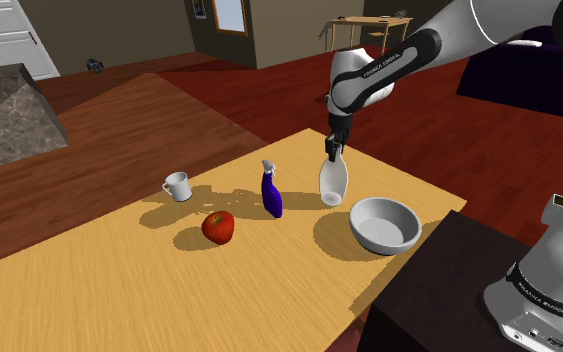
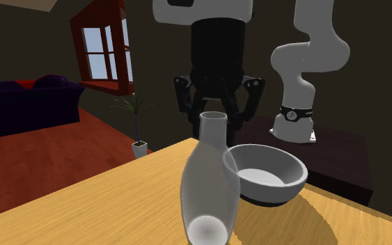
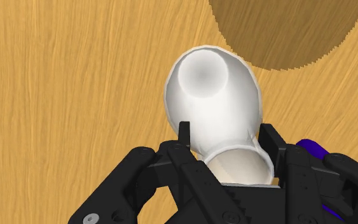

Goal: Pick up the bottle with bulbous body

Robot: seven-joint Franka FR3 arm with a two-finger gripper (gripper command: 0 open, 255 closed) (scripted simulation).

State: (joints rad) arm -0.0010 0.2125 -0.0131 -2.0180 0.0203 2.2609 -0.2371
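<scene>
The tool [image 3: 227,139] is closed narrow on the neck of the white bottle [image 3: 212,102]. Its black fingers [image 3: 184,132] press the neck from either side just under the flared lip, so the tool is holding the bottle. In the shoulder view the tool [image 1: 333,150] hangs from the arm above the far part of the table [image 1: 119,290], and the bottle [image 1: 333,183] dangles below it. The bottle is upright, and its bulbous body is straight under the neck. In the second exterior view the bottle [image 2: 210,188] shows its pale base through its clear side, but I cannot tell if it is already off the wood or still touching it. To finish the pick well, keep the squeeze steady and rise straight and slowly. The heavy body hangs straight below a smooth neck, and a jerk could make it pivot or slide, though the lip should catch it. In the shoulder view the grey bowl [image 1: 382,222] sits just beside the bottle at about 4 o'clock and is the closest thing to clip, so avoid any sideways drift that way. A purple spray bottle [image 1: 271,195] stands near at 9 o'clock. A red apple [image 1: 218,227] lies farther off at 8 o'clock and a white mug [image 1: 177,186] farther still at 9 o'clock. All three are out of an upward path.
</scene>
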